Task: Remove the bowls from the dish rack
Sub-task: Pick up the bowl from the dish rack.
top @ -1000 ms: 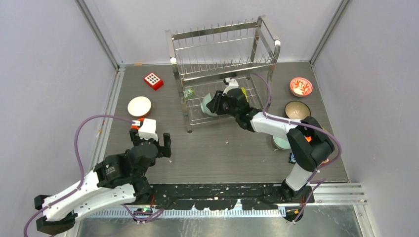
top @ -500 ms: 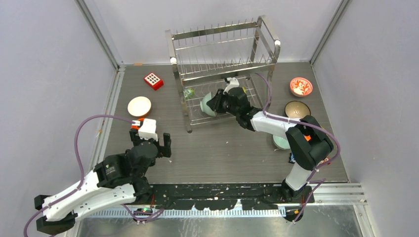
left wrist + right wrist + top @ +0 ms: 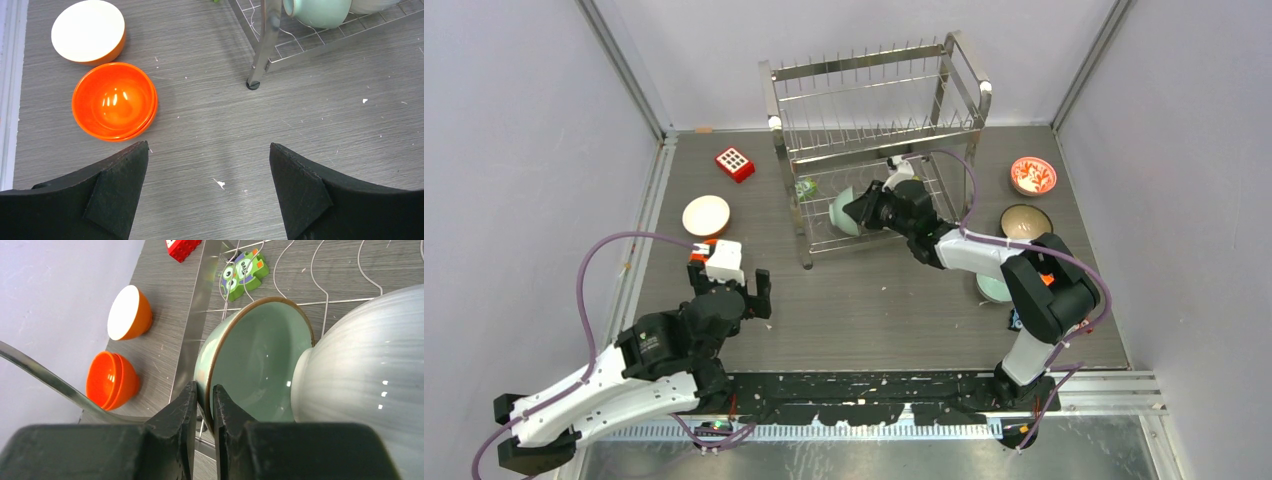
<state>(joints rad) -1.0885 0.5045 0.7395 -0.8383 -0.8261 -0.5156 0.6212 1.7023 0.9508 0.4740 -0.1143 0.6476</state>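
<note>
The steel wire dish rack (image 3: 874,100) stands at the back of the table. On its lower tier a pale teal bowl (image 3: 255,360) stands on edge, with a pale grey bowl (image 3: 370,370) nested against it. My right gripper (image 3: 204,390) reaches under the top tier and is shut on the teal bowl's rim (image 3: 842,212), one finger inside and one outside. My left gripper (image 3: 209,150) hangs open and empty over bare table, near the stacked orange bowls (image 3: 115,100) and an orange bowl with a white inside (image 3: 89,32).
A red-and-white patterned bowl (image 3: 1033,175), a dark brown bowl (image 3: 1026,222) and a teal bowl (image 3: 992,288) half under the right arm sit at the right. A red dotted block (image 3: 735,163) lies left of the rack. A green toy piece (image 3: 243,270) lies under it.
My right gripper has closed onto the teal bowl's rim and risen and tilted slightly. The left arm has not moved.
</note>
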